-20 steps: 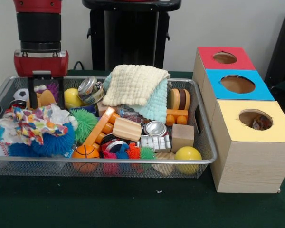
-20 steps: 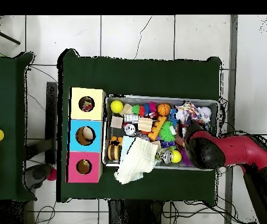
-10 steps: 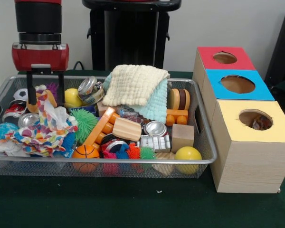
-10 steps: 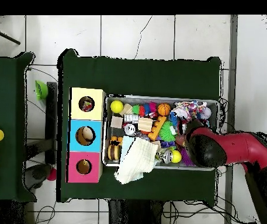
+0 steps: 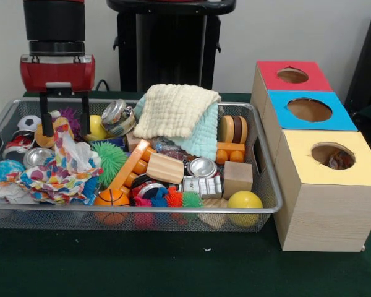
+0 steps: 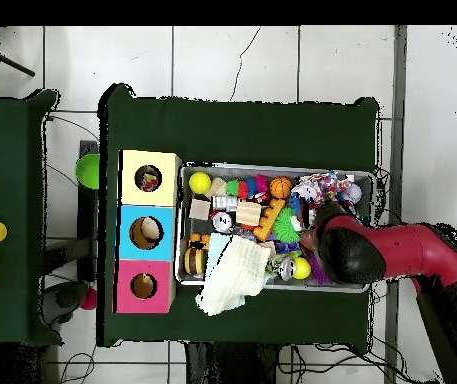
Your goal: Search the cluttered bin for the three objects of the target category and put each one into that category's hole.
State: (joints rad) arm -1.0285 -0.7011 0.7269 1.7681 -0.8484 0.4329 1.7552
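My gripper (image 5: 66, 124) hangs open over the far left end of the wire mesh bin (image 5: 266, 185). Its two black fingers (image 5: 46, 119) straddle a raised fold of the multicoloured patterned cloth (image 5: 55, 173) and a tan toy (image 5: 51, 131). They do not pinch either one. In the overhead view the red arm (image 6: 372, 250) covers the gripper. Beside the bin stand three boxes with round holes: red (image 5: 292, 75), blue (image 5: 309, 109) and yellow (image 5: 331, 154). Something lies inside the yellow hole.
The bin holds a cream knitted cloth (image 5: 176, 110), silver cans (image 5: 115, 116) (image 5: 203, 167), a yellow ball (image 5: 244, 200), a small basketball (image 5: 111, 198), a green spiky ball (image 5: 109, 159), wooden blocks (image 5: 237, 178) and orange bricks (image 5: 131, 164). A black pedestal (image 5: 170, 43) rises behind.
The gripper has risen out of the clutter and shifted slightly right in the front view. The patterned cloth has spread lower, over the blue spiky ball, and a can now shows beside it.
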